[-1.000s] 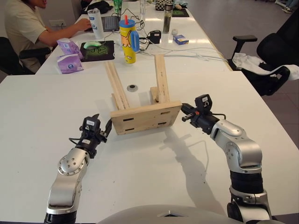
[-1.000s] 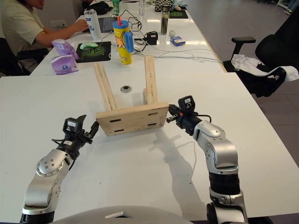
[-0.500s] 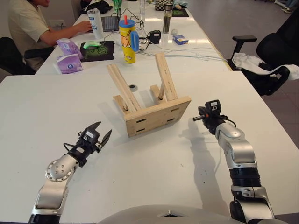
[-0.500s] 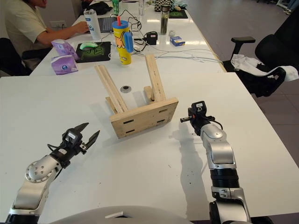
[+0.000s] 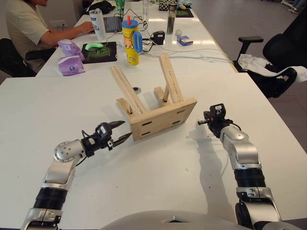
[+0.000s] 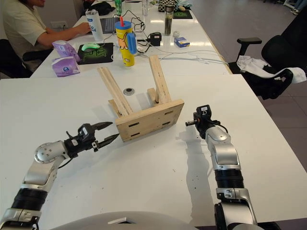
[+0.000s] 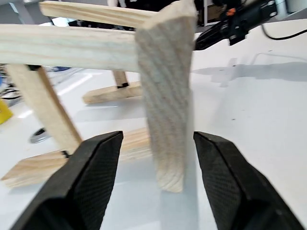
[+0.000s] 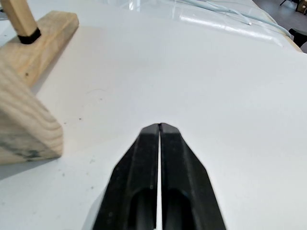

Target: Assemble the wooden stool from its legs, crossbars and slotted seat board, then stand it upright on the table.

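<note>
The wooden stool lies on its side mid-table, its slotted seat board (image 5: 163, 119) facing me and its two long legs (image 5: 125, 89) (image 5: 170, 76) pointing away. My left gripper (image 5: 120, 132) is open at the board's left edge; in the left wrist view the board's end (image 7: 165, 96) stands between the black fingers (image 7: 91, 187) without touching them. My right gripper (image 5: 200, 122) is shut and empty, a short gap to the right of the board's right edge. The right wrist view has its closed fingertips (image 8: 159, 127) over bare table, with the board's corner (image 8: 24, 120) beside them.
Behind the stool are a yellow cup (image 5: 131, 45), a dark mouse mat (image 5: 100, 51), purple tissue packs (image 5: 71, 64), cables and a table grommet (image 5: 136, 88). A black office chair (image 5: 280, 57) stands off the table's right side. White tabletop (image 5: 158, 177) lies between me and the stool.
The stool has turned and shifted right since one second ago, and the right gripper has come off its edge. The left gripper drew back, then came in to the board's left edge.
</note>
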